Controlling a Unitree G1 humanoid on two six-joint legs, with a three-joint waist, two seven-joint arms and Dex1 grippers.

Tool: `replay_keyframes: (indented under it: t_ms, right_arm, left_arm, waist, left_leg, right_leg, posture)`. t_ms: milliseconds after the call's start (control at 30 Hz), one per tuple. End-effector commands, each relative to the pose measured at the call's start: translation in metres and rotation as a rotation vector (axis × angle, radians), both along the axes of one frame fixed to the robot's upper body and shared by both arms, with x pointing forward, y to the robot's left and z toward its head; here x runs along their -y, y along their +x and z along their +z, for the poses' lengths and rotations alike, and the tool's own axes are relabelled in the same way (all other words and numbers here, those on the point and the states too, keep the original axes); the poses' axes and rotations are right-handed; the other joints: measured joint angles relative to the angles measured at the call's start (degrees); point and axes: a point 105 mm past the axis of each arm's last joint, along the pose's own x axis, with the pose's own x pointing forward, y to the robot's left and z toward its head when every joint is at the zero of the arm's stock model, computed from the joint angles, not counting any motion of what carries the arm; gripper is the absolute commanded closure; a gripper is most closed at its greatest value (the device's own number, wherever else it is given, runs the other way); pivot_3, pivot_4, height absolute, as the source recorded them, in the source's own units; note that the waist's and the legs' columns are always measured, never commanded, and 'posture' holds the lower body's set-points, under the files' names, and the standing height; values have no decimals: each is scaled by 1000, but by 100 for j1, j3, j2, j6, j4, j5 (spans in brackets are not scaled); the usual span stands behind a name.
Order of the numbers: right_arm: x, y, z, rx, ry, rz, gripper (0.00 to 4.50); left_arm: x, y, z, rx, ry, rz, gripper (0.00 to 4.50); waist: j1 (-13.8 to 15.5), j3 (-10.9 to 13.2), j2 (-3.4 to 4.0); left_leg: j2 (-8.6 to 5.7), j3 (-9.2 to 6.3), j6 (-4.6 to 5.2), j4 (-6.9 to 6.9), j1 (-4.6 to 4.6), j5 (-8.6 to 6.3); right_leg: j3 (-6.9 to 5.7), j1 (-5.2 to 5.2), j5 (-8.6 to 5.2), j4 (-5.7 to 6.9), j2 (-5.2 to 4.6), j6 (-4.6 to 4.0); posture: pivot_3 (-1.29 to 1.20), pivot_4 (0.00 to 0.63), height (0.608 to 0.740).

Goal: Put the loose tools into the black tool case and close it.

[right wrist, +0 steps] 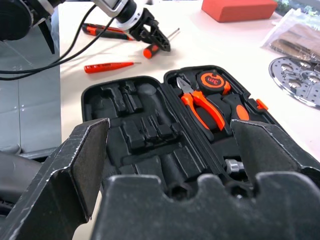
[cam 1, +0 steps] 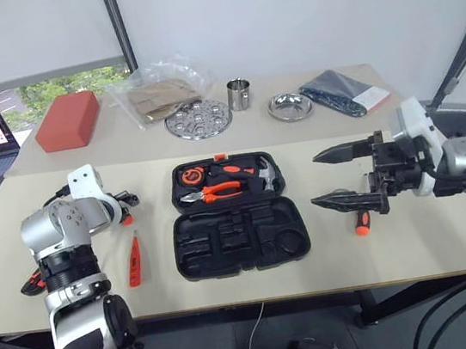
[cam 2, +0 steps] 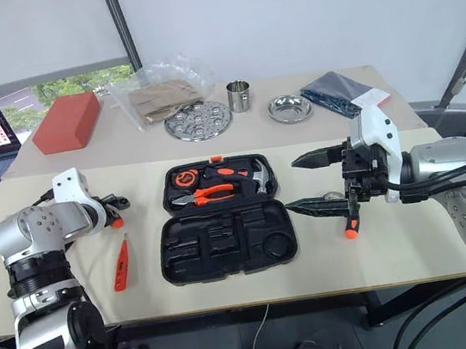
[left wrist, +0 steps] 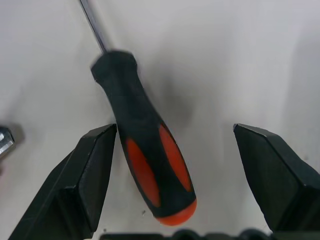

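Left gripper (left wrist: 172, 165): open, astride screwdriver (left wrist: 145, 150), shaft tip cut off. Right gripper (cam 1: 338, 177): wide, empty, partly hiding second screwdriver (cam 1: 362, 224). Black tool case (cam 1: 240, 238) open; recesses indistinct.

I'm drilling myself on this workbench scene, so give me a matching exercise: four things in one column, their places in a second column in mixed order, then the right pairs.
Things:
1. red block
2. pliers
3. tester pen
4. steel cup

Places:
A. on the table left of the open black tool case
B. at the far left of the back table
C. in the case's far half
D. between the perforated steel disc and the steel bowl

Pairs: 1-B, 2-C, 3-A, 4-D
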Motion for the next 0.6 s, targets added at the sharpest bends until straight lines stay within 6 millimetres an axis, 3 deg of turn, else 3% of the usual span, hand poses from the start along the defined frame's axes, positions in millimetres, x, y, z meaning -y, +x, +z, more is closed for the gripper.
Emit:
replay_keyframes:
  t_ms: [33,267,367,467,567,600]
  right_arm:
    - [-2,-3,7,43,9,16,0]
    - [-7,1,12,59,25,17,0]
    - [-9,1,15,65,34,15,0]
    - [-9,1,16,68,38,9,0]
    - [-7,-2,14,66,35,-9,0]
    - [-6,-3,14,64,34,-16,0]
  left_arm:
    - [-3,-4,15,16,8,31,517]
    - [1,2,-18,-108,-63,67,517]
    - [3,7,-23,-123,-97,68,1275]
    - [2,9,-24,-125,-103,69,2344]
    - [-9,13,-10,-73,-45,49,3474]
    - [-13,17,0,-33,10,0,3514]
  waist:
    - [-9,0,0]
    - [-22,-1,1]
    - [-9,-2,2]
    - [20,-2,2]
    - [46,-2,3]
    - [53,-2,3]
  left_leg:
    - [-2,1,0,4,-10,1]
    - [-8,3,32,3,-16,20]
    - [-7,2,4,3,-2,7]
    - [-7,0,0,2,10,8]
    - [-7,0,-5,3,13,11]
    - [-7,-1,-6,3,13,11]
  right_leg:
    - [-2,-8,1,2,7,0]
    - [-27,-6,-3,-8,23,6]
    - [-27,8,-4,-4,19,7]
    - [-27,17,-6,1,9,10]
    - [-24,17,-4,4,1,7]
    - [-24,17,-1,5,0,2]
  posture:
    - [0,150,734]
    - [0,150,734]
    - [0,150,734]
    - [0,150,734]
    - [0,150,734]
    - [0,150,734]
